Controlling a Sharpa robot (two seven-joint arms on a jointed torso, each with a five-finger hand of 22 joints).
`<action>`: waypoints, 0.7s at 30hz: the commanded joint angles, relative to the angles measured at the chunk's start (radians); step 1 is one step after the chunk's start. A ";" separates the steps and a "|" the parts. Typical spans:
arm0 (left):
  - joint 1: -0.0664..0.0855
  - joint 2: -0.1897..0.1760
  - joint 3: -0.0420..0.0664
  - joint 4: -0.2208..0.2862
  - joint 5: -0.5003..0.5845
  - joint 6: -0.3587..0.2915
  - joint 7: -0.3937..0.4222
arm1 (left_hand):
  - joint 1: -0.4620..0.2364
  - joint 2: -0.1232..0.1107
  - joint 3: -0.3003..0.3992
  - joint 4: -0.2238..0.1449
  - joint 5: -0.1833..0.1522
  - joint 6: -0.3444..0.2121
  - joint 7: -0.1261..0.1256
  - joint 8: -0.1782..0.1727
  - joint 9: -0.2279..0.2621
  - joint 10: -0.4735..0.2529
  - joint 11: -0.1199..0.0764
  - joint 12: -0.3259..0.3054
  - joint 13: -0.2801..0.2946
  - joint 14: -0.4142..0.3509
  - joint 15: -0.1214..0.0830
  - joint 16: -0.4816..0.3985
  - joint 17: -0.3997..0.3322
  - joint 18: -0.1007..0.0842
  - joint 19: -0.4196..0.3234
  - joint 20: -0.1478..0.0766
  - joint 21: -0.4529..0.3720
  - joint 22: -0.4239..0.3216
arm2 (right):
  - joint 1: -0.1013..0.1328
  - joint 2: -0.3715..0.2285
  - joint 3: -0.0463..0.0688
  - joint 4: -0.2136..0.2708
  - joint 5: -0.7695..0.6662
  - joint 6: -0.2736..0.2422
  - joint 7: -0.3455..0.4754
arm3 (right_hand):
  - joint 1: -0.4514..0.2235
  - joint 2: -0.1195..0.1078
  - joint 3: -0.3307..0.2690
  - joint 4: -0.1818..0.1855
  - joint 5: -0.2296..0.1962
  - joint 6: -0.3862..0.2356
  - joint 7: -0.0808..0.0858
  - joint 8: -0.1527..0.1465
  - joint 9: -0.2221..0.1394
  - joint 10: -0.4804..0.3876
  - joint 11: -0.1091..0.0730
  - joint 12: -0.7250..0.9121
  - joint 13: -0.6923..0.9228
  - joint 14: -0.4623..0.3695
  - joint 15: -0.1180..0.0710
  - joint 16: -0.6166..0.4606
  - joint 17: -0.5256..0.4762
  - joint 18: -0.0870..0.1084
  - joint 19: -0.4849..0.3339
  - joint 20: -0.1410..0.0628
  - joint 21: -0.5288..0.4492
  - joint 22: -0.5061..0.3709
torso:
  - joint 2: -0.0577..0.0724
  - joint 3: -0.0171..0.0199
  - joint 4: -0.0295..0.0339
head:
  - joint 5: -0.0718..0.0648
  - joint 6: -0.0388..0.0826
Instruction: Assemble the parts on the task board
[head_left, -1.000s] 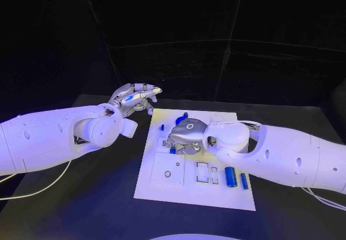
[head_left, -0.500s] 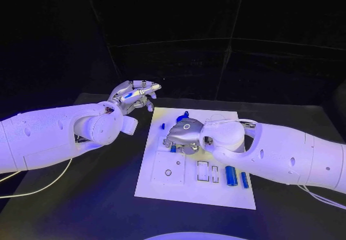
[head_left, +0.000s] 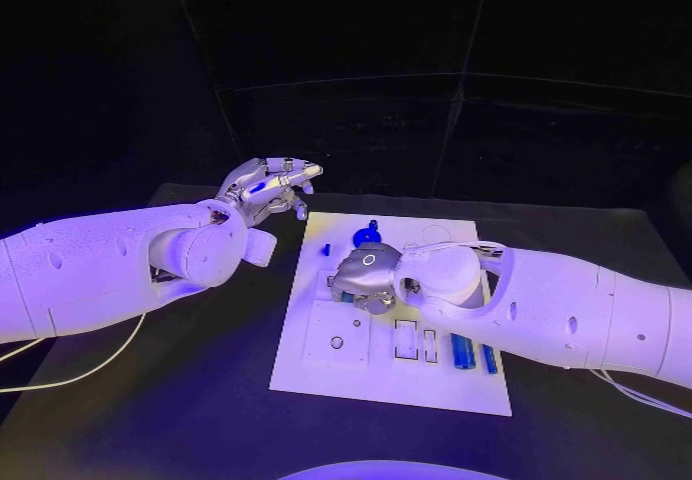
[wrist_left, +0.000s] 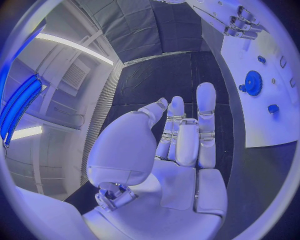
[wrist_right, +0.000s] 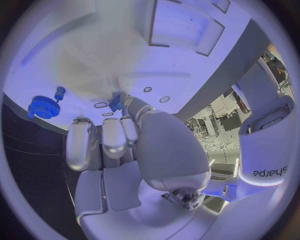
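From my head, my right hand hangs low over the white task board mid-bench, my left hand raised beyond its far left corner, holding nothing. My left wrist shows fingers straight, nearly together. My right wrist shows fingers curled above a small blue part on the board, near the blue gear.

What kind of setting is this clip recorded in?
Probably a robotics lab test cell: a black table backed by dark curtains, a white task board with cut-outs and small blue parts such as a gear, under coloured light.
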 joint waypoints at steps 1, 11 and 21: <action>0.002 0.001 0.001 0.000 0.005 0.001 0.023 | 0.009 -0.001 0.006 0.002 0.004 0.003 0.007 -0.001 -0.002 -0.010 0.000 -0.006 -0.001 -0.009 0.001 -0.006 -0.001 0.014 -0.006 -0.001 -0.006 -0.001 | -0.004 0.000 -0.007 -0.012 -0.033 0.014 -0.018 | -0.007 0.002 0.006 0.000 -0.006 0.005 0.000 -0.005 0.001 0.004 -0.011 -0.001 0.002 -0.001 -0.001 0.000 0.002 0.004 -0.006 0.000 0.003 0.034 | 0.000 0.0002 0.0004 | 0.000 -0.001; 0.002 0.004 0.001 -0.004 0.005 0.003 0.020 | 0.009 -0.001 0.006 0.002 0.004 0.003 0.007 -0.001 -0.002 -0.010 0.000 -0.006 -0.001 -0.009 0.001 -0.006 -0.001 0.014 -0.006 -0.001 -0.006 -0.001 | -0.006 0.004 -0.007 -0.016 -0.041 -0.024 -0.024 | -0.017 0.000 0.018 -0.004 -0.008 0.010 0.003 -0.003 0.002 0.009 -0.009 0.005 0.007 0.000 0.000 0.002 0.006 0.003 -0.004 0.000 0.004 0.037 | -0.001 0.0009 -0.0001 | 0.002 -0.002; 0.002 0.007 0.001 -0.006 0.005 0.006 0.015 | 0.009 -0.002 0.006 0.002 0.004 0.002 0.008 -0.001 -0.003 -0.010 0.001 -0.006 -0.002 -0.009 0.001 -0.006 -0.001 0.014 -0.007 -0.001 -0.008 -0.002 | -0.006 0.008 -0.007 -0.027 -0.045 -0.007 -0.026 | -0.025 0.000 0.030 -0.008 -0.009 0.018 0.005 0.001 0.003 0.012 -0.008 0.008 0.010 0.001 0.001 0.004 0.008 0.003 -0.003 0.000 0.005 0.038 | 0.000 0.0001 -0.0006 | 0.000 -0.003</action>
